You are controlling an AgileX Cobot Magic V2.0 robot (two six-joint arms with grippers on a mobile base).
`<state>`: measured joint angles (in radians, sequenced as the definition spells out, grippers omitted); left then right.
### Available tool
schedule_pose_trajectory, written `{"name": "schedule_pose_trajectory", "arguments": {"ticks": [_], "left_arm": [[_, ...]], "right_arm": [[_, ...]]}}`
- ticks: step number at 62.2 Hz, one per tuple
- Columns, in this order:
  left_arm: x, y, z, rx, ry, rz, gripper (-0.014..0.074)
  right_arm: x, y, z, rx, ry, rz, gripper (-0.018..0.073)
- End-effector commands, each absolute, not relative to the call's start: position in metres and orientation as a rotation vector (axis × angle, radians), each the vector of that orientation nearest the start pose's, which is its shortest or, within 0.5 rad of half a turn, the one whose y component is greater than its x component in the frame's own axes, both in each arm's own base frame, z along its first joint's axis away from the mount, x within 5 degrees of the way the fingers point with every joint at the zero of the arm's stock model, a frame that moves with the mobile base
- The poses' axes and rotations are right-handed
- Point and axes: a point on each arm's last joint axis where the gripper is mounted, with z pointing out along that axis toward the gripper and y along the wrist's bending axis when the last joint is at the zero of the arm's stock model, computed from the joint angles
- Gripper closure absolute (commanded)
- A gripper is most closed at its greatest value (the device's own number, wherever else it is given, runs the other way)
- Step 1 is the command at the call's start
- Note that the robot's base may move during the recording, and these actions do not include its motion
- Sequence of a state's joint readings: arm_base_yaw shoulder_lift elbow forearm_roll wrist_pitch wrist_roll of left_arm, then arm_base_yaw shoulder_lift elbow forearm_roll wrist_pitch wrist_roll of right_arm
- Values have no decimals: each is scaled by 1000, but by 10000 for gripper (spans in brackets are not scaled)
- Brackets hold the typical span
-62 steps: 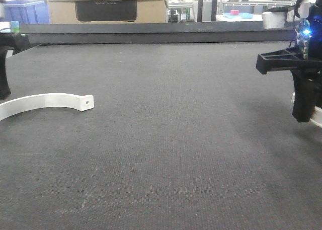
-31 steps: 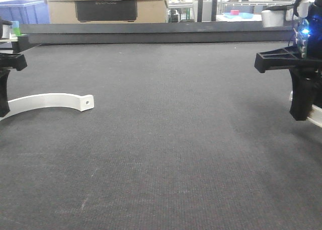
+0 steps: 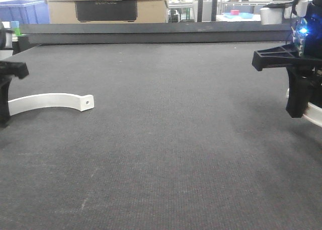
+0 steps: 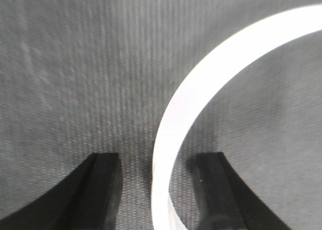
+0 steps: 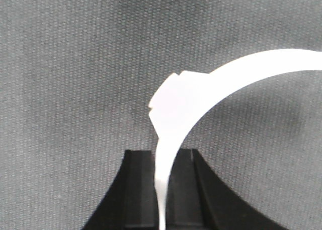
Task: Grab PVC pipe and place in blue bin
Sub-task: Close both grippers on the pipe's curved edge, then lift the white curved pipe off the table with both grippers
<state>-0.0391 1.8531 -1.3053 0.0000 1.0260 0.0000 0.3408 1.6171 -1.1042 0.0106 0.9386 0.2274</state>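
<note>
Left gripper (image 4: 157, 163) is found with jaws apart; a curved white PVC pipe (image 4: 201, 69) lies on the mat (image 4: 75, 64) between them. Right gripper (image 5: 163, 162) is clamped on a second PVC pipe (image 5: 201, 89).

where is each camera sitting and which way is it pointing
Front view: low over the mat, facing cardboard boxes; left gripper and right gripper at its edges.
Left wrist: looks down at the mat; open fingers straddle the left PVC strip.
Right wrist: looks down; fingers shut on the right PVC strip.
Shared: front and left wrist both show the left PVC strip.
</note>
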Motion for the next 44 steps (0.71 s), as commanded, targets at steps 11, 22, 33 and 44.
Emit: {"name": "schedule_pose_trajectory", "arguments": {"ticks": [11,22,33,44], "left_arm": [[357,-15,196,48,3092,-2,342],[357,-15,196,48,3092,-2,479],[356,-15,196,48,3098,-2,707],[353,-16,208,41,3070,-16,707]], "right_arm": [[290,103,234,-181,2914,93,727],[290,103,234,-181,2914,93,727],[291,104,235,-180,2896,100,727],[291,104,235,-180,2894,100,727]]}}
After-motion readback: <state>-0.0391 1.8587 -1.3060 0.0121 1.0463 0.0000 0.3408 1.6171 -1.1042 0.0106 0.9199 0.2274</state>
